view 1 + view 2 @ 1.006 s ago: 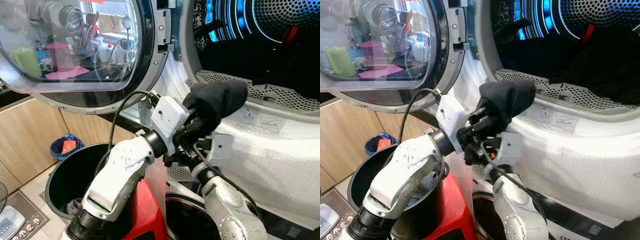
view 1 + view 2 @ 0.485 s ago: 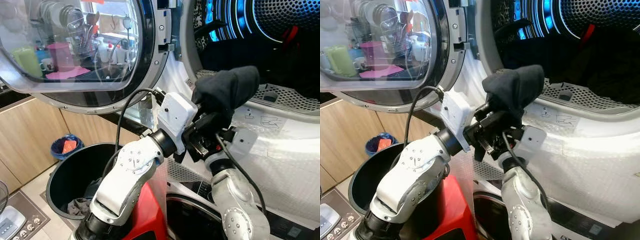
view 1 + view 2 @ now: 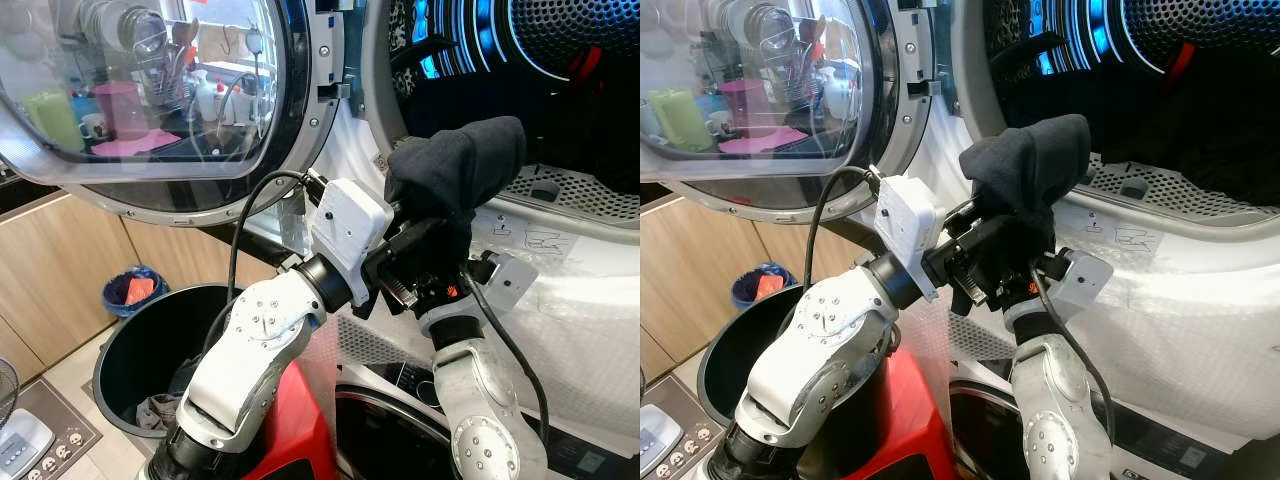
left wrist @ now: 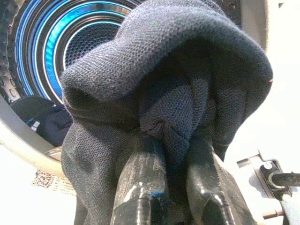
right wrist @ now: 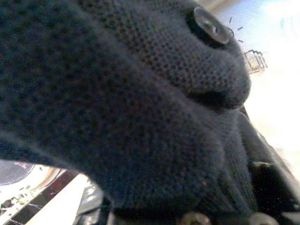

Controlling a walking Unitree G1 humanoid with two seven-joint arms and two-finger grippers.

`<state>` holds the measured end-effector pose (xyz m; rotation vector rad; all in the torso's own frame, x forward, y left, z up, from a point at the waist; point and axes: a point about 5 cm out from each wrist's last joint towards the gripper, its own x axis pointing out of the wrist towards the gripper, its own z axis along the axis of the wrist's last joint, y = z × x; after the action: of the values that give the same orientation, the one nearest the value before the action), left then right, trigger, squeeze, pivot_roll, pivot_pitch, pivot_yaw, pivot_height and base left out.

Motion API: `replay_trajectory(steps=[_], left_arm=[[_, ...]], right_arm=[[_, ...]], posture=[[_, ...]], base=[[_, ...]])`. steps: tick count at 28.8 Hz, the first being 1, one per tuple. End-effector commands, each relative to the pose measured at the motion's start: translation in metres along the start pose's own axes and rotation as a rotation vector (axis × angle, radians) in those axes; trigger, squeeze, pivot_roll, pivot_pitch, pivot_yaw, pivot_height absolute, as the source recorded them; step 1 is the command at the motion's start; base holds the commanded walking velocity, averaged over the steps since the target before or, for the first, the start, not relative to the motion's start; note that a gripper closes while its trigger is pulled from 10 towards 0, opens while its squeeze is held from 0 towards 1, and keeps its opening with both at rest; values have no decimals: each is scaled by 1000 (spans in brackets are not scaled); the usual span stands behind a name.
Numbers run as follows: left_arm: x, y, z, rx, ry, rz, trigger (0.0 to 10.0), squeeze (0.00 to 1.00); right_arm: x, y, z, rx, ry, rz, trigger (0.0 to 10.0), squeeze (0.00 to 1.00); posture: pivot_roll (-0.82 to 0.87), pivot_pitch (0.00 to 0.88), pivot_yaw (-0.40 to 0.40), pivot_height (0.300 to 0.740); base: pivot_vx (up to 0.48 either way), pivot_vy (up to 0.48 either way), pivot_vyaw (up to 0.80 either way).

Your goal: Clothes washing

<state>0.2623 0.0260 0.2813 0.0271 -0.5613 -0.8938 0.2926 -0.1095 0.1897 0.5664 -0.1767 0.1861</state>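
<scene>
Holding a dark cloth (image 3: 455, 175) before the open washer drum (image 3: 560, 60).

Eye views: the left end effector (image 3: 425, 240) is clamped on the cloth, raised just outside the drum rim, with the right end effector (image 3: 1025, 270) close beneath it; the door (image 3: 150, 90) stands open, and a black bin (image 3: 140, 350) sits below. Left wrist view: both fingers (image 4: 140, 187) pinch the bunched cloth. Right wrist view: cloth covers the lens, so I cannot tell that end effector's state.

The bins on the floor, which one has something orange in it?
The small blue bin by the wooden cabinet holds the orange thing. The big black bin beside the robot's left arm has greyish cloth at its bottom instead.
</scene>
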Motion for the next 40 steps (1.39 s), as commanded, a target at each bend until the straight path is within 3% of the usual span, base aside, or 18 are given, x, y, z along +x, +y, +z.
replay_trajectory(steps=[1, 9, 12, 13, 14, 25, 29, 36, 37, 38, 39, 40], left_arm=[[-3, 2, 9, 6, -35, 16, 10000, 0], [-5, -3, 11, -29, -40, -6, 10000, 0], [-9, -5, 12, -83, -46, -8, 10000, 31], [-10, -6, 13, -95, -46, -12, 10000, 259], [-11, -7, 13, -102, -45, -21, 10000, 1000], [-27, -13, 20, -197, -28, -67, 10000, 1000], [-44, -12, 23, -242, 10, -101, 10000, 1000], [-65, -3, 22, -224, 89, -103, 10000, 1000], [-68, -2, 22, -224, 109, -104, 10000, 1000], [-72, 0, 20, -218, 133, -103, 10000, 1000], [-77, 0, 19, -218, 162, -108, 10000, 1000], [-81, 0, 18, -220, 185, -112, 10000, 1000]], right_arm=[[-6, 7, -2, 87, -33, -22, 0, 0], [-5, 5, 0, 78, -40, -17, 0, 0], [-5, 3, 1, 70, -48, -13, 0, 0], [-5, 2, 2, 70, -54, -16, 0, 0], [-4, 1, 4, 76, -60, -18, 0, 0], [0, -9, 18, 52, -111, -21, 0, 0], [3, -20, 35, 7, -162, -12, 0, 0], [5, -28, 58, -24, -229, 48, 0, 0], [6, -28, 62, -33, -239, 59, 745, 0], [7, -28, 65, -38, -243, 76, 745, 0], [9, -27, 69, -39, -246, 100, 4941, 0], [11, -25, 73, -42, -247, 115, 10000, 0]], posture=[[83, 0, 0, 740], [82, 0, -3, 740], [82, 0, -7, 740], [82, 0, -7, 740], [82, 0, -7, 740], [83, 0, -17, 740], [86, 0, -23, 740], [94, 0, -32, 740], [96, 0, -34, 740], [99, 0, -37, 740], [102, 0, -39, 740], [102, 0, -40, 740]], base=[[0, 0, 0], [0, 0, 0], [0, 0, 0], [0, 0, 0], [0, 0, 0], [0, 0, 0], [0, 0, 0], [0, 0, 0], [0, 0, 0], [0, 0, 0], [0, 0, 0], [0, 0, 0]])
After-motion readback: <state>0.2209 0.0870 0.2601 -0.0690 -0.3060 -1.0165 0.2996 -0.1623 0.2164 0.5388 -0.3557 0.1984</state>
